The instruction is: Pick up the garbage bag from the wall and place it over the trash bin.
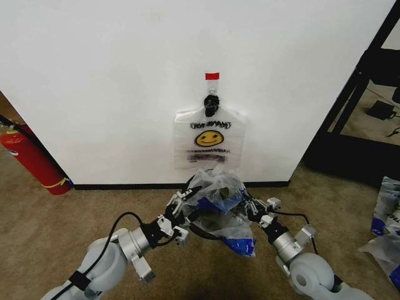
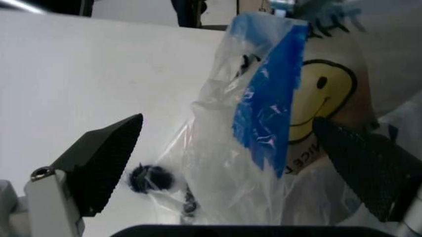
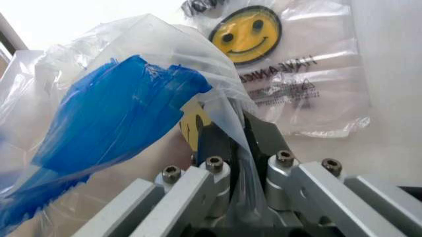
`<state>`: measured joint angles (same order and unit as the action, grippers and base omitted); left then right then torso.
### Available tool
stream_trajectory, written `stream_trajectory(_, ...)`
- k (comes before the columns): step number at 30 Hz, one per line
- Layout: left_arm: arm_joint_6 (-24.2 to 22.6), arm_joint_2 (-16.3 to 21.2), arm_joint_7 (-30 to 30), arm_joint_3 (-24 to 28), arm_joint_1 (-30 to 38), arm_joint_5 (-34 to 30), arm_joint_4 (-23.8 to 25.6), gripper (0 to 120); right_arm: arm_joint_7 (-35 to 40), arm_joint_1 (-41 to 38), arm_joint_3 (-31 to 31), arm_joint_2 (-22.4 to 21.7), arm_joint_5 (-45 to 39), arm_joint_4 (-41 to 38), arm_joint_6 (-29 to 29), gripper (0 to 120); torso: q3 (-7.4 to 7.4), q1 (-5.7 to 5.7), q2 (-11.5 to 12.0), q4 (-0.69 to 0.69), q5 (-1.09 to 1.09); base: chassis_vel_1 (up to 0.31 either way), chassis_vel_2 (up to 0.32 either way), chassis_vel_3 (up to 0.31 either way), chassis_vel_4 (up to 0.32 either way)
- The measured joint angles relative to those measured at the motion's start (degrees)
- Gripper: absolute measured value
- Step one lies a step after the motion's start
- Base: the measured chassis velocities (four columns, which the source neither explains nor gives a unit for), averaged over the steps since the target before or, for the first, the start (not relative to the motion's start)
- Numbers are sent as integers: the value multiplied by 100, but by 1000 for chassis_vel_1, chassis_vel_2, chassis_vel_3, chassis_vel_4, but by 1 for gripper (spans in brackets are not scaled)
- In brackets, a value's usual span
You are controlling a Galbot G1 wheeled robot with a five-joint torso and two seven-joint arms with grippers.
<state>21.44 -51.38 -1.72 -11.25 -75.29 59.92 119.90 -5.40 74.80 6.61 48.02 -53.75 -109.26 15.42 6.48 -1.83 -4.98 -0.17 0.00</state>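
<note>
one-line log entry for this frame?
stage: bag held in front of wall | right gripper: shut on garbage bag | left gripper: open around bag | stack of bags on hook

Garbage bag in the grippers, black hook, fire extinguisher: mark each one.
garbage bag (image 1: 215,199): head view, its crumpled middle.
black hook (image 1: 211,100): head view, its body on the wall.
fire extinguisher (image 1: 28,159): head view, its red cylinder.

Brown carpet floor (image 1: 75,219) below a plain white wall (image 1: 112,75).

A red metal fire extinguisher (image 1: 31,159) sits on the carpet, far to the left of the black hook (image 1: 211,101) on the wall. Crumpled white-and-blue plastic bags (image 1: 384,219) lie on the carpet far to the hook's right.
</note>
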Motion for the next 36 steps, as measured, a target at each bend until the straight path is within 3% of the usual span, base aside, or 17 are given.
stream_trajectory(4, -19, -51, -190, 65, 80, 599, -69, 100, 38, -77, -65, 37, 0, 15, -18, 1, 0, 0, 0, 0, 0, 0, 0, 0, 0)
stream_trajectory(10, -30, -137, -237, 195, 196, 855, -145, 98, 82, -177, -153, 98, 3, 39, -44, 1, 0, 0, 0, 0, 0, 0, 0, 0, 0)
stream_trajectory(13, -39, -165, -240, 228, 265, 859, -177, 86, 100, -237, -197, 121, 16, 56, -53, 1, 0, 0, 0, 0, 0, 0, 0, 0, 0)
stream_trajectory(15, -49, -165, -244, 228, 272, 858, -179, 84, 102, -243, -204, 124, 18, 58, -55, 1, 0, 0, 0, 0, 0, 0, 0, 0, 0)
stream_trajectory(24, -220, -91, -167, 221, 349, 759, -223, 48, 104, -269, -250, 127, 37, 69, -61, 1, 0, 0, 0, -1, 0, 0, 0, 0, 0)
stream_trajectory(28, -210, -67, -167, 224, 357, 691, -227, 38, 104, -272, -250, 117, 45, 69, -62, 1, 0, 0, 0, -1, 0, 0, 0, 0, 0)
stream_trajectory(32, -159, 11, -215, 223, 254, 497, -116, 18, 121, -281, -237, 93, 162, 104, -67, 1, 0, 0, 0, 0, 0, 0, 0, 0, 0)
stream_trajectory(36, -165, 58, -217, 214, 213, 355, -49, 8, 71, -281, -237, 76, 243, 110, -68, 1, 0, 0, 0, 0, 1, 0, 0, 0, 0)
